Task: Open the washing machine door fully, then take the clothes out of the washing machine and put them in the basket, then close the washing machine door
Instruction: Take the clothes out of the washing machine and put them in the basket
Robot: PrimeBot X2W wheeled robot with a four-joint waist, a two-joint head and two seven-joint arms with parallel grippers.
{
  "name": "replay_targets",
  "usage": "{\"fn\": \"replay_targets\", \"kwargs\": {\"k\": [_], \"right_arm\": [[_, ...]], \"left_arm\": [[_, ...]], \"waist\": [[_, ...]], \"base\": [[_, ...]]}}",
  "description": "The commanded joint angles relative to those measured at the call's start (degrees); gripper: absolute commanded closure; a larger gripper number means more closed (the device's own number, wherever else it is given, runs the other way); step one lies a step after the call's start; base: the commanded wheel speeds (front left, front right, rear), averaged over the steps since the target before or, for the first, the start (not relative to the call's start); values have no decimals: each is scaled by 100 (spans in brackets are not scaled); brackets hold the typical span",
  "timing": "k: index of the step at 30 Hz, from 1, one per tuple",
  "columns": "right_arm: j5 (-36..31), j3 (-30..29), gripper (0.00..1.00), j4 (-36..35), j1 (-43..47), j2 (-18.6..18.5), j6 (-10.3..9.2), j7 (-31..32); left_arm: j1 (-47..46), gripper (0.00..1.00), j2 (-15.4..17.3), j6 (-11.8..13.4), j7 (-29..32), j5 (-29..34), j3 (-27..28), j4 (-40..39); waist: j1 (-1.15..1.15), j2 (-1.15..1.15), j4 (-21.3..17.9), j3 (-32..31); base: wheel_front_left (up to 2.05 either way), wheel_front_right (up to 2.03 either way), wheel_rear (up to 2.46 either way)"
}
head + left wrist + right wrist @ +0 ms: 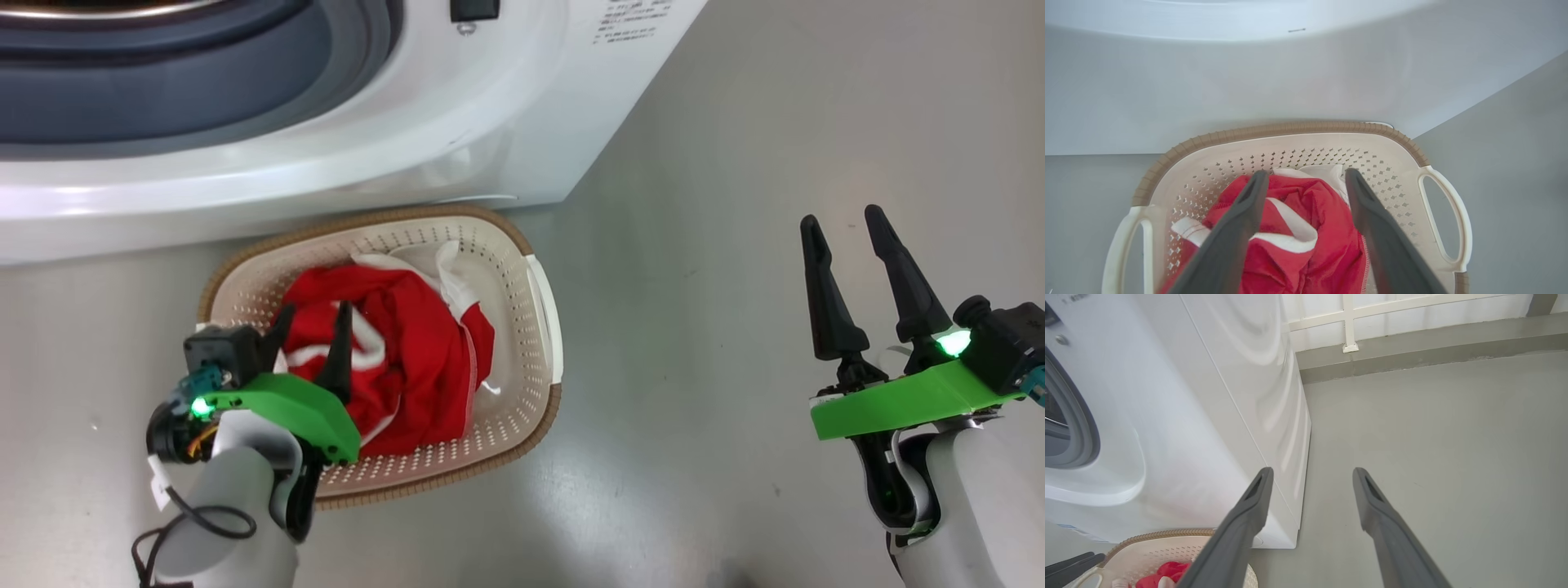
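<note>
The red clothes (392,351) with white trim lie bunched inside the cream basket (539,327), which stands on the floor just in front of the white washing machine (392,163). My left gripper (314,314) hangs open directly over the clothes (1306,241), fingers apart, nothing between them; the basket (1408,171) rim frames them in the left wrist view. My right gripper (845,220) is open over bare floor, well right of the basket. In the right wrist view my right gripper (1310,473) points past the washing machine (1208,416) corner. The washing machine door is out of view.
The machine's grey gasket (245,82) and drum opening show at the top left. Grey floor (694,245) spreads to the right of the machine. A low wall ledge and white railing (1412,330) run behind the floor in the right wrist view.
</note>
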Motion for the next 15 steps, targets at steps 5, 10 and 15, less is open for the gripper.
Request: {"fn": "replay_targets", "kwargs": {"k": [5,10,15], "right_arm": [[-33,98,0,-60,175,-69,36,-37],[-41,101,0,-15,285,-68,36,-37],[-35,97,0,45,414,-91,36,-37]], "left_arm": [[419,0,149,-31,-30,23,247,-351],[599,0,149,-31,-30,85,347,-650],[801,0,149,-31,-30,81,426,-1043]], "waist": [[0,0,34,-329],[0,0,69,-593],[0,0,128,-871]], "base": [[0,0,0],[0,0,0],[0,0,0]]}}
